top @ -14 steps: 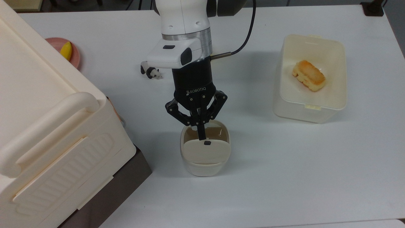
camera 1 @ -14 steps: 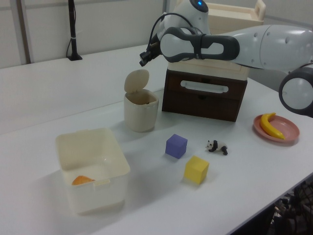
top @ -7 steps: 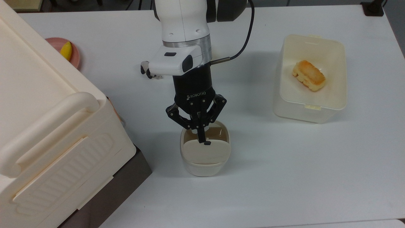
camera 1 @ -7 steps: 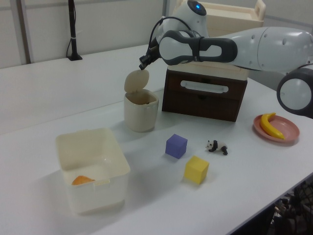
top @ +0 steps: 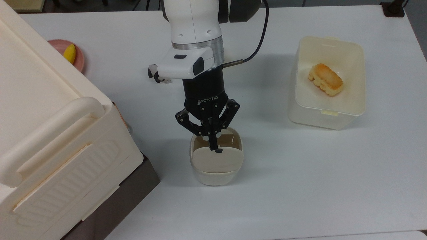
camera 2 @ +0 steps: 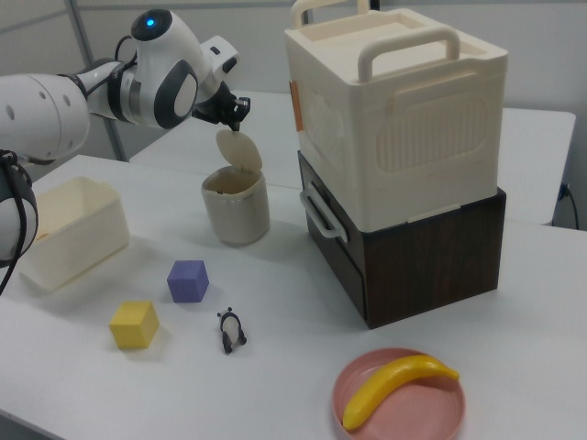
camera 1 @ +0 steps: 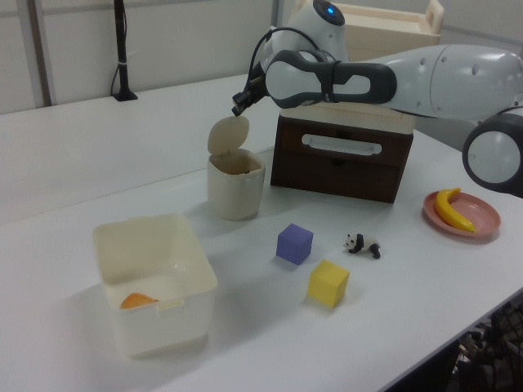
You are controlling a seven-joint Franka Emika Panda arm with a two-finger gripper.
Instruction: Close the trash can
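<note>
Left view: trash can [camera 1: 235,188] stands mid-table, lid [camera 1: 227,135] raised upright. Gripper [camera 1: 240,107] sits at the lid's top edge, fingers pinched together on nothing. Dark drawer box [camera 1: 343,159] just beside; cream tub [camera 1: 155,282] nearer the camera.

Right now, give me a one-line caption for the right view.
The claw sits at the top edge of the trash can lid, which stands raised, beside the stacked cream box.

Even, bright overhead light fills all three views. Soft grey shadows spread on the table [top: 300,186] just below the gripper [top: 212,146] and beside it. Mild glare; focus slightly soft.
</note>
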